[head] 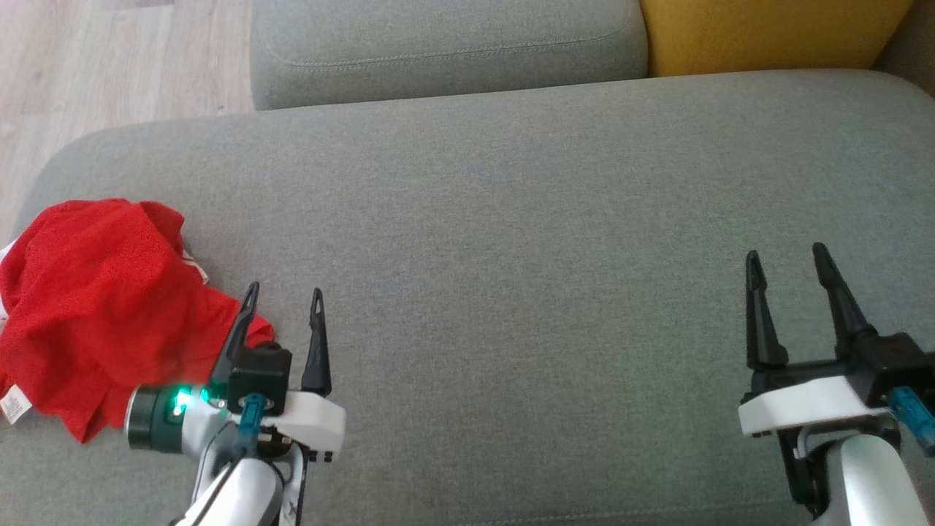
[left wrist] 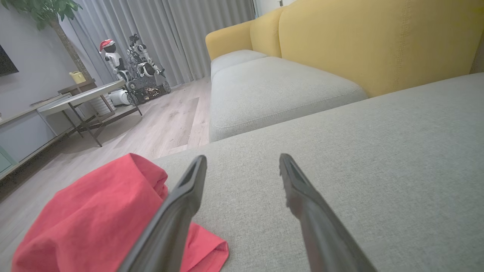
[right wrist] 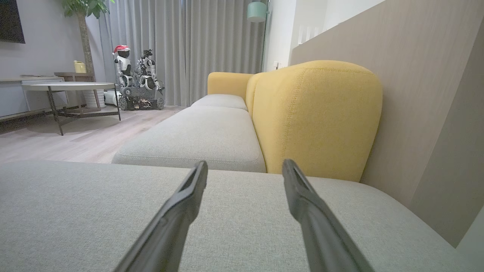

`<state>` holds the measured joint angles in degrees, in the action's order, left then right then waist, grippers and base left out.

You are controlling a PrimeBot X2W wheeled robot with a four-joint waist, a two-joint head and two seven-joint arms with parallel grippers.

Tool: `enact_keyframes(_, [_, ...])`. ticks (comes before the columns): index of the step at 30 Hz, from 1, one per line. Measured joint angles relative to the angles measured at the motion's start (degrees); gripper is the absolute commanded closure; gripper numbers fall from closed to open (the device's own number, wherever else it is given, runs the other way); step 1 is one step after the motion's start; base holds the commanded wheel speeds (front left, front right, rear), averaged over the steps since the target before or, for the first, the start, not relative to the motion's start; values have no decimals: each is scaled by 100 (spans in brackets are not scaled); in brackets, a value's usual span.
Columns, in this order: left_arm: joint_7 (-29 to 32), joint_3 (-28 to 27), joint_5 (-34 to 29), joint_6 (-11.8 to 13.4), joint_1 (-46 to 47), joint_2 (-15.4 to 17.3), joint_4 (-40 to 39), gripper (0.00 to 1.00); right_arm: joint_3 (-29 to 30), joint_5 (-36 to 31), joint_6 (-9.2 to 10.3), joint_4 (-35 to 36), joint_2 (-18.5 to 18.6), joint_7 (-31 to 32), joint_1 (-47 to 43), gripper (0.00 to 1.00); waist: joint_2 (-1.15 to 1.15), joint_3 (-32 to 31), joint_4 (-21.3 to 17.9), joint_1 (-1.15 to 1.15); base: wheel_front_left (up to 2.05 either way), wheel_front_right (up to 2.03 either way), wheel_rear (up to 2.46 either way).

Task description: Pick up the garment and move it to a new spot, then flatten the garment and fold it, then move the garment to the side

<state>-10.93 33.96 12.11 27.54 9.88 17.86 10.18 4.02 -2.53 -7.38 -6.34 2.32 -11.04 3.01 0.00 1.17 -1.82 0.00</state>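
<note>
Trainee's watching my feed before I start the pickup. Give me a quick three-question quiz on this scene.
1. Which stands nearer the crumpled red garment: the left gripper or the right gripper?
2. True or false: both grippers are open and hold nothing.
3. The garment lies: A) on the wood floor; B) at the left end of the grey seat cushion; C) against the yellow backrest.
Key: 1 left gripper; 2 true; 3 B.
</note>
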Motion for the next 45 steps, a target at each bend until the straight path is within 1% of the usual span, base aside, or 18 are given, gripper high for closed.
enact_keyframes(5, [-87, 40, 80, 120, 1, 2, -282, 0, -25, 121, 0, -83, 1, -67, 2, 0, 0, 3, -15, 0, 0, 0, 0])
enact_keyframes(6, [-110, 24, 105, 131, -3, -3, -327, 0, -24, 225, 0, -127, 1, -66, 3, 0, 0, 1, -15, 0, 0, 0, 0])
enact_keyframes(10, [-187, -189, 285, 141, -77, -25, -434, 0, -24, 548, 0, -297, 2, -66, 5, 0, 0, 8, -16, 0, 0, 0, 0])
enact_keyframes(11, [-190, -283, 347, 98, -118, -51, -452, 0, -43, 634, 0, -344, 2, -65, 12, 0, 0, 10, -17, 0, 0, 0, 0])
enact_keyframes(13, [-230, -475, 498, -69, -229, -158, -474, 0, -49, 773, 0, -411, 2, -65, 15, 0, 0, 13, -20, 0, 0, 0, 0])
enact_keyframes(17, [-285, -773, 568, -527, -442, -387, -438, 0, -54, 869, 0, -512, 3, -47, 36, 0, 0, 19, -29, 0, 0, 0, 0])
enact_keyframes(19, [-309, -855, 508, -814, -490, -461, -394, 0, -54, 811, 0, -539, 3, -21, 57, 0, 0, 22, -34, 0, 0, 0, 0])
enact_keyframes(20, [-337, -886, 413, -917, -491, -510, -364, 0, -55, 733, 0, -544, 4, -21, 68, 0, 0, 23, -36, 0, 0, 0, 0])
enact_keyframes(23, [-337, -1033, 311, -1222, -493, -710, -238, 0, -86, 687, 0, -552, 4, -5, 130, 0, 0, 23, -37, 0, 0, 0, 0])
enact_keyframes(26, [-337, -1216, 203, -1441, -500, -833, -149, 0, -101, 687, 0, -563, 4, -5, 129, 0, 0, 23, -42, 0, 0, 0, 0])
enact_keyframes(27, [-337, -1283, 155, -1494, -501, -876, -129, 0, -101, 687, 0, -566, 4, -5, 129, 0, 0, 24, -44, 0, 0, 0, 0])
enact_keyframes(28, [-337, -1283, 155, -1494, -501, -876, -129, 0, -101, 687, 0, -566, 4, -5, 129, 0, 0, 24, -44, 0, 0, 0, 0])
enact_keyframes(29, [-337, -1392, 60, -1599, -506, -951, -109, 0, -102, 687, 0, -566, 4, -5, 129, 0, 0, 35, -43, 0, 0, 0, 0])
enact_keyframes(36, [-337, -1689, -213, -1747, -506, -1111, -81, 0, -147, 687, 0, -566, 4, -5, 129, 0, 0, 73, 27, 0, 0, 0, 0])
enact_keyframes(38, [-337, -1814, -275, -1755, -506, -1150, -74, 0, -193, 686, 0, -566, 5, -7, 129, 0, 0, 77, 86, 0, 0, 0, 0])
enact_keyframes(42, [-337, -2006, -401, -1849, -513, -1213, -62, 0, -332, 651, 0, -575, 7, -15, 129, 0, 0, 66, 257, 0, 0, 0, 0])
enact_keyframes(45, [-337, -2045, -481, -1860, -537, -1269, -38, 0, -393, 655, 0, -647, 7, -43, 110, 0, 0, 6, 447, 0, 0, 0, 0])
